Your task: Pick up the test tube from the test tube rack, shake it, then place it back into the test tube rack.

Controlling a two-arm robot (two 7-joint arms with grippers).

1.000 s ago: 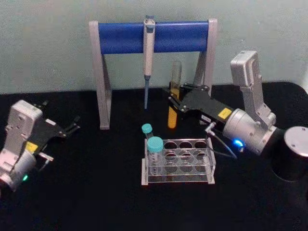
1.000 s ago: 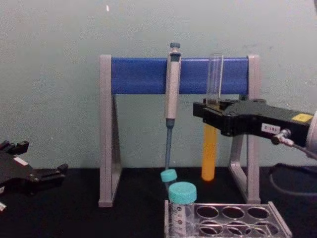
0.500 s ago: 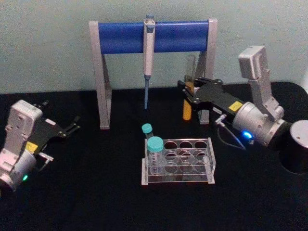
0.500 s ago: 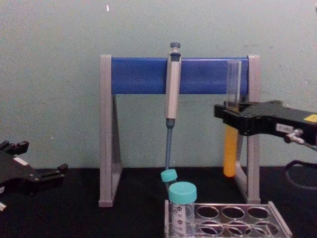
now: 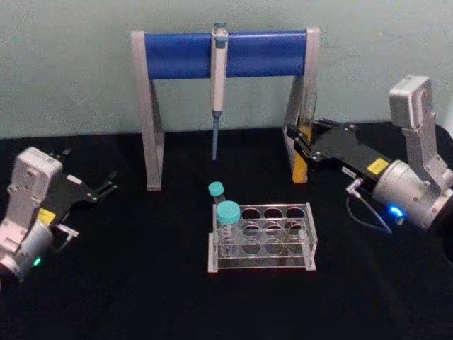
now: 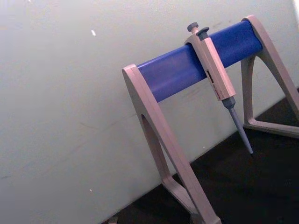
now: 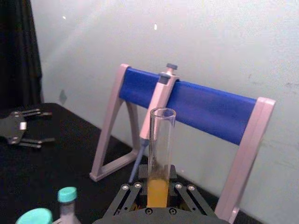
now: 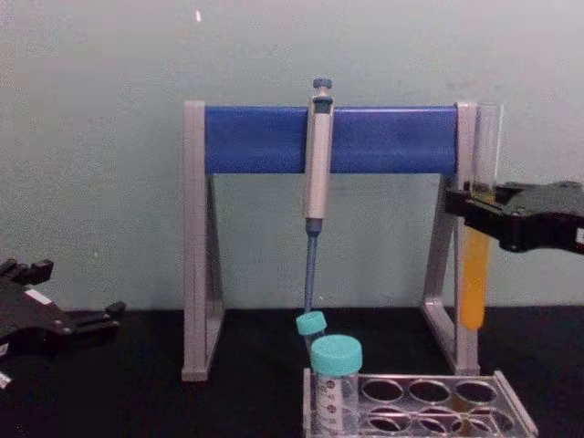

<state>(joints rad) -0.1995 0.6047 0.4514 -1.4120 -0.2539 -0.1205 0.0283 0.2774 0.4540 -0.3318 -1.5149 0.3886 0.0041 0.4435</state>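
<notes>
Over black tabletop (image 5: 141, 297), the right tool (image 8: 464, 203) pinches the upright test tube (image 8: 474, 283) mid-height, its orange end hanging below.

Right gripper (image 5: 294, 138) is clamped on the tall slim clear glass test tube (image 5: 300, 170), which has orange-yellow liquid in its lower part. Tube stands roughly upright just beside the right leg of the grey-and-blue pipette stand (image 5: 180, 55), toward the rear right of the black table (image 5: 141, 290). Low clear plastic test tube rack (image 5: 263, 263) sits mid-table, with two teal-capped tubes (image 5: 228, 212) at its left end. Grey pipette (image 5: 219, 67) hangs from the stand's bar. Left gripper (image 5: 106, 185) sits near the table's left edge, fingers apart, holding nothing.
</notes>
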